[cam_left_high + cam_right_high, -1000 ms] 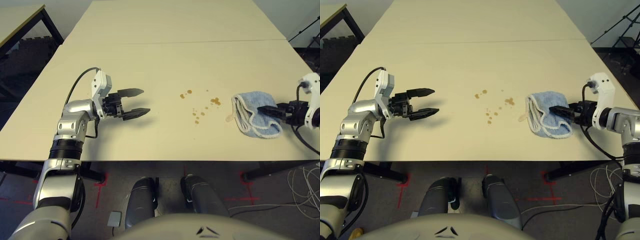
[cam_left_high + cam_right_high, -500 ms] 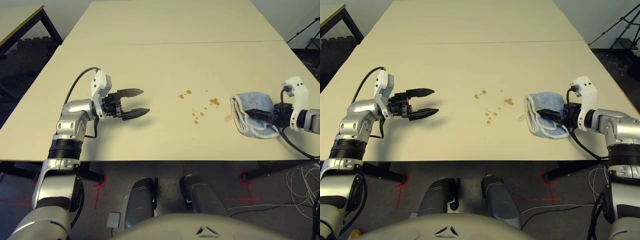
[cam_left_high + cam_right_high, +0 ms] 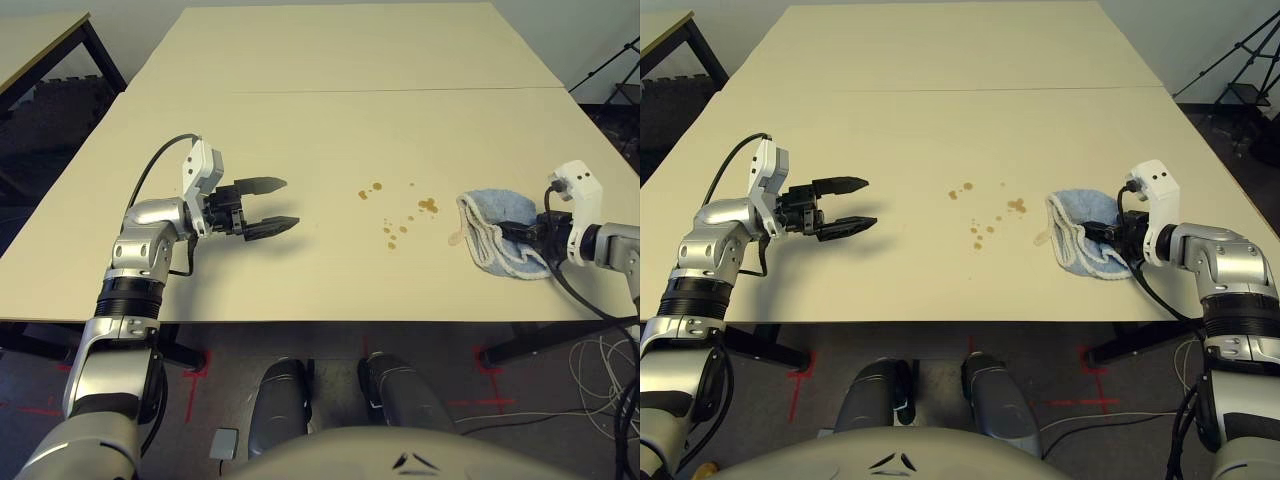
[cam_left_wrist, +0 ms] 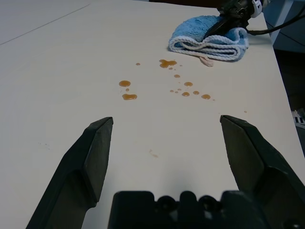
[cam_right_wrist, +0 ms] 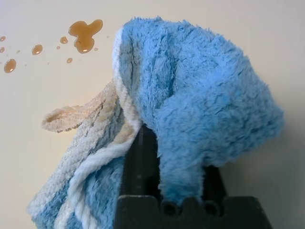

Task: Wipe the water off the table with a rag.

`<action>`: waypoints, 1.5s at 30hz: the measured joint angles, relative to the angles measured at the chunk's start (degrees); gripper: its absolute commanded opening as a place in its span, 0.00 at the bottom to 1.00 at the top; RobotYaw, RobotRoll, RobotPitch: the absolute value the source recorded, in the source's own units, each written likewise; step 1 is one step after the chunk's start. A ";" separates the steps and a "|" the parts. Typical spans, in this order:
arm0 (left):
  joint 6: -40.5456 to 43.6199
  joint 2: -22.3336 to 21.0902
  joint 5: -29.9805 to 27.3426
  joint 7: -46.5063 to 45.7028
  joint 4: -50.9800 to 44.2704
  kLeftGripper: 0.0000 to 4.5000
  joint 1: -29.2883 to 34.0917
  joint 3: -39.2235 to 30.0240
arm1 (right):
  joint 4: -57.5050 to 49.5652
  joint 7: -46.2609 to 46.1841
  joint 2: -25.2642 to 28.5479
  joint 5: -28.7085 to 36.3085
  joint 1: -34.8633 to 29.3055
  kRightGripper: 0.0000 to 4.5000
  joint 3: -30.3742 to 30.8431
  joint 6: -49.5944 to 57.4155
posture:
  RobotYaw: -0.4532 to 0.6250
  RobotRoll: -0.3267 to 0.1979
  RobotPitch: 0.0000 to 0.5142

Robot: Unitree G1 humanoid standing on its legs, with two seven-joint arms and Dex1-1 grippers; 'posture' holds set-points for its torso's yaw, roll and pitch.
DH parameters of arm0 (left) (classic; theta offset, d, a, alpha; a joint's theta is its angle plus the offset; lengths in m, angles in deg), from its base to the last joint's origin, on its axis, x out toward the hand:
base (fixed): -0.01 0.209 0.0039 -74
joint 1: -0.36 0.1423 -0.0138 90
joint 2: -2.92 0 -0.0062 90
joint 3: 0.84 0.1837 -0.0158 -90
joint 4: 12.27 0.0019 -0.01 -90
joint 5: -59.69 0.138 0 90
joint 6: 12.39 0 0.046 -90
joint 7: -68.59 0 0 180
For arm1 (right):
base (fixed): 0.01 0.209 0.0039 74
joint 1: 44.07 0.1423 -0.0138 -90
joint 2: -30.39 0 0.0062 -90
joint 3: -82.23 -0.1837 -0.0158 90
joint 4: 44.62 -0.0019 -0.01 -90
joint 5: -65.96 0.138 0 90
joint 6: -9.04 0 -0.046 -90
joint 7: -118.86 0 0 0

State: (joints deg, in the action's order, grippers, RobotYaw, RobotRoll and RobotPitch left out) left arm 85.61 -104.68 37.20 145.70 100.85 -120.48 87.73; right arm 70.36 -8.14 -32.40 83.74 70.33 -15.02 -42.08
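At table's right edge, right gripper [image 3: 1110,234] clamped on fold of rag [image 3: 1080,235], fingers buried in terry. Bite looks deep: drag toward water [image 3: 985,214] should not pull cloth free, but bunched rag may ride over drops and smear them. Amber drops lie just beside rag, mid table [image 3: 920,130]. Left gripper [image 3: 845,205] hovers wide open, empty, well apart.
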 measured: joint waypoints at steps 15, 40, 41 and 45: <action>-0.33 -0.12 0.23 0.45 0.73 1.00 -1.58 0.42 | -1.67 -7.88 -4.81 3.55 6.80 0.02 -5.62 -0.09 | 0.18 0.62 0.19; -1.85 -1.45 1.76 1.65 1.97 1.00 -0.94 0.81 | 6.54 -10.54 -16.74 -6.12 10.92 0.02 3.38 -9.94 | 0.21 0.62 0.20; -1.83 -1.45 1.76 1.65 1.88 1.00 -0.81 0.81 | 5.82 -10.26 -17.28 -6.14 10.77 0.02 3.95 -9.79 | 0.21 0.62 0.20; -1.69 -1.45 1.75 1.65 0.89 1.00 -0.07 0.81 | 2.20 -9.46 -19.04 -6.16 9.58 0.02 4.69 -8.25 | 0.21 0.62 0.21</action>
State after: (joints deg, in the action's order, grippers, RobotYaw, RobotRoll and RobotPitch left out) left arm 83.91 -106.14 38.95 147.35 101.74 -120.55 88.54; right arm 72.56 -17.60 -51.44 77.59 79.91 -10.32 -50.33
